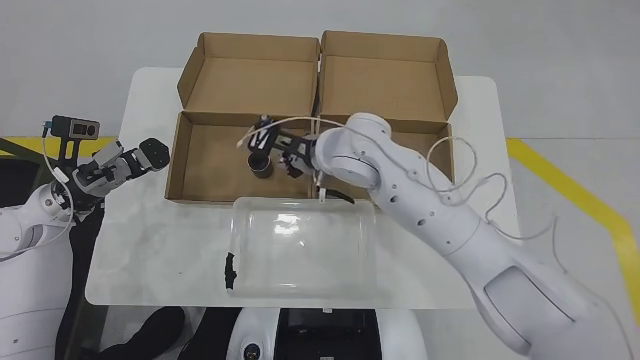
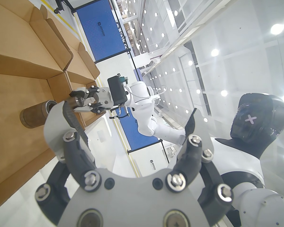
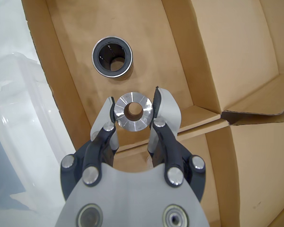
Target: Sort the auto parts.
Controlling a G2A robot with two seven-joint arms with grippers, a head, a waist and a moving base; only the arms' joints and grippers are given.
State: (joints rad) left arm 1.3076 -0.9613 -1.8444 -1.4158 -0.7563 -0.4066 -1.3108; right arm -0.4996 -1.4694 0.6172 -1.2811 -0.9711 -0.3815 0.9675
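Note:
My right gripper (image 3: 133,112) is shut on a shiny silver metal ring (image 3: 142,115) with a round hole, held above the floor of the left cardboard box (image 3: 90,19). Just beyond it a dark cylindrical sleeve (image 3: 112,56) stands upright on the box floor. From above, the right gripper (image 1: 272,146) hangs over the left box (image 1: 205,160), close beside the sleeve (image 1: 260,167). My left gripper (image 2: 129,114) is open and holds nothing; it sits at the table's left edge (image 1: 150,155), outside the box. The left wrist view also shows the sleeve (image 2: 36,115).
A second open cardboard box (image 1: 385,85) stands to the right of the first, its floor largely covered by the right arm. A clear plastic bin (image 1: 300,245) sits at the table's front, with a small black piece (image 1: 230,270) at its left side.

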